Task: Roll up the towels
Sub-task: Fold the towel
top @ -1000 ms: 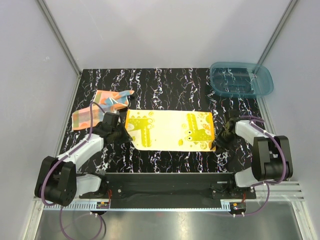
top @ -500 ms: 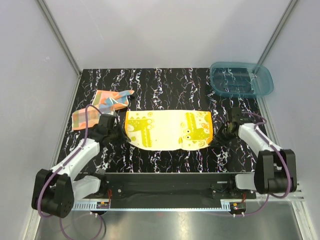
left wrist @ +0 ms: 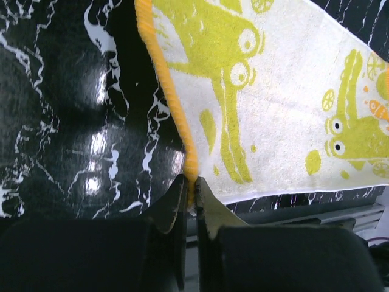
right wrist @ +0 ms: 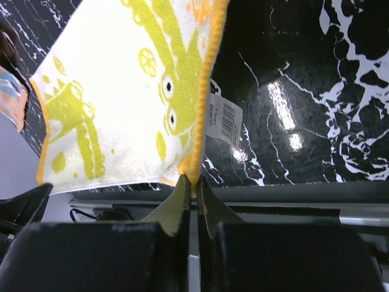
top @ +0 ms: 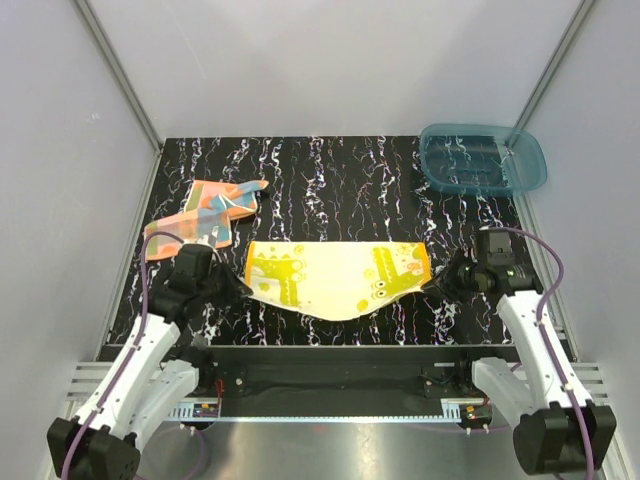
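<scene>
Holding the yellow towel [top: 335,280] by its two near corners, one arm on each, cloth spread between them over the near half of the table [top: 330,170].

Left gripper [left wrist: 189,187]: jaws narrow, pinched on the orange hem at the near-left corner. Wrist view shows the hem caught right between the fingertips.

Right gripper [right wrist: 191,181]: jaws narrow, pinched on the orange hem at the near-right corner. A white label [right wrist: 222,121] with a barcode hangs off the right edge just beyond the grip.

Yellow towel: printed side up, pale yellow ground with yellow-green cartoon animals, orange border. The far edge runs fairly straight from side to side. The near edge bows toward the arm bases in the middle. The gripped corners look raised off the table. Cannot tell whether the far edge touches the surface. No fold or roll in it.

Orange towel [top: 200,215]: far left of the table, beyond the left gripper, lying loose and rumpled, with light-blue and white patches showing. Clear of the yellow towel and of both grippers. Not rolled.

Bin [top: 483,158]: translucent teal, at the far right corner of the table, well apart from both towels.
</scene>
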Controlling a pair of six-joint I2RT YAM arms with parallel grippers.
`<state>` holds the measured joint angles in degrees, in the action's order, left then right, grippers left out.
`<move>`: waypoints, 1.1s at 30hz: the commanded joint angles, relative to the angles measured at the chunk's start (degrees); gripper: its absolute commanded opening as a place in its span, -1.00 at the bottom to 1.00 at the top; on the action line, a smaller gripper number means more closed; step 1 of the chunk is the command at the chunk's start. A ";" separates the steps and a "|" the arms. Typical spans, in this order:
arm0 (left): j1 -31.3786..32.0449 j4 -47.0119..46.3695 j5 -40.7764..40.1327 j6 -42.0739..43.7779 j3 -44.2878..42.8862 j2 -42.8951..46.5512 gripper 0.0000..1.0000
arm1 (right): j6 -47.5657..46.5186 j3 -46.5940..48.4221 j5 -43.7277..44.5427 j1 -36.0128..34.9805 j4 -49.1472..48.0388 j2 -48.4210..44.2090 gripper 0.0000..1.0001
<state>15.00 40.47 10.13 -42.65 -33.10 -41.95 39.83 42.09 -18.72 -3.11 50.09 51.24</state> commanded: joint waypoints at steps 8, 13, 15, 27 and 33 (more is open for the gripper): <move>0.11 8.22 0.59 1.60 -6.09 -0.57 -1.00 | 1.39 2.64 -1.05 -0.31 2.75 -2.56 -1.00; 0.11 7.61 0.24 4.24 -9.34 -7.96 -1.00 | -0.02 5.90 0.35 -0.31 0.98 3.76 -1.00; 0.02 7.87 -0.98 5.65 -12.32 -12.16 -1.00 | -0.90 7.65 1.14 -0.23 -0.07 6.14 -1.00; -1.99 6.55 -3.80 13.65 -28.24 -35.47 -1.00 | -6.35 16.88 5.88 0.39 -5.08 23.37 -1.00; -4.10 5.68 -3.80 15.14 -32.11 -41.71 -1.00 | -8.28 19.79 6.15 1.27 -6.67 30.92 -1.00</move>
<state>12.12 47.86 7.27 -29.87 -61.87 -82.30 33.85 58.89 -14.22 -2.33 45.50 79.37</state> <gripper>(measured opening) 0.081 0.058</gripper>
